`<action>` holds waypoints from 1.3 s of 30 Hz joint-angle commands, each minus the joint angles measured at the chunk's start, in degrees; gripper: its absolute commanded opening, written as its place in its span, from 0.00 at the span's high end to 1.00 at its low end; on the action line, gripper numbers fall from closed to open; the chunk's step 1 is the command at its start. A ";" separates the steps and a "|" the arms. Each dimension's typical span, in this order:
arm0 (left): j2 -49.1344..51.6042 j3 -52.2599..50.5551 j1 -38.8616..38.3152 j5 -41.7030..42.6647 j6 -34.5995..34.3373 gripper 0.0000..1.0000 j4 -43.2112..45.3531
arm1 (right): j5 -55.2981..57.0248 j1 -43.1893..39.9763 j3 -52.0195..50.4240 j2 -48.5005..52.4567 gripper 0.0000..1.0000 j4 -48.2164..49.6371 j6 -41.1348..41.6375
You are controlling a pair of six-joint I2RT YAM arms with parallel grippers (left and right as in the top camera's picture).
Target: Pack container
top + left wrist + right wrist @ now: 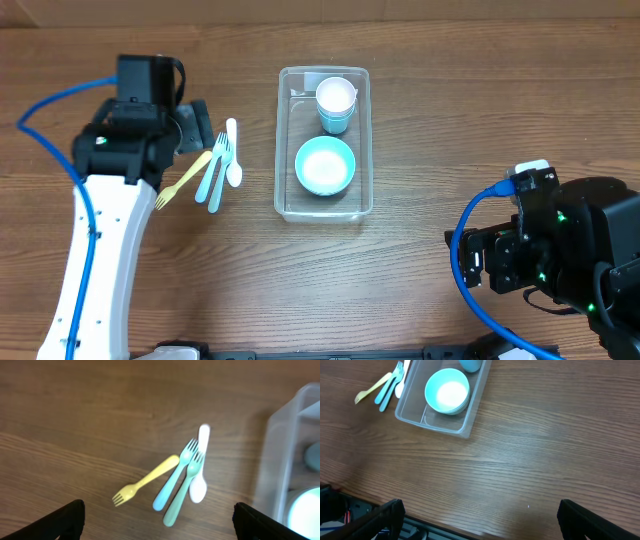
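From my station I see the clear rectangular plastic container sitting near the middle of the brown wooden table, between the two arms and closer to the left one. Inside it, a light blue plastic bowl with a pale inside fills the near half. A light blue plastic cup with a white inside occupies the far end, mouth facing up. Just beside the container's left wall lies a loose bunch of cutlery. A yellow plastic fork lies angled out to the left. A blue plastic fork and a green plastic fork lie side by side and touching. A white plastic spoon lies partly under the green one. None of the cutlery touches the container. The left gripper hangs above the cutlery with its fingers spread wide and nothing between them. The right gripper is well apart from the container over bare wood, likewise released and empty, with the container at the top left of its view.
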 commanded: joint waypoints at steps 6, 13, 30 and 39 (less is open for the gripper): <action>15.98 -8.74 0.09 8.52 2.36 0.00 10.54 | -0.28 0.00 0.59 -0.37 0.00 0.33 -0.22; 25.51 -8.74 -0.02 9.29 3.06 0.00 13.70 | -0.28 -0.02 0.59 -0.37 0.00 0.33 -0.22; 25.92 -9.16 -1.51 16.52 6.25 0.20 9.86 | -0.28 -0.02 0.59 -0.37 0.00 0.33 -0.22; 25.99 -15.23 -2.23 14.99 6.45 0.22 17.38 | -0.28 -0.02 0.59 -0.37 0.00 0.33 -0.22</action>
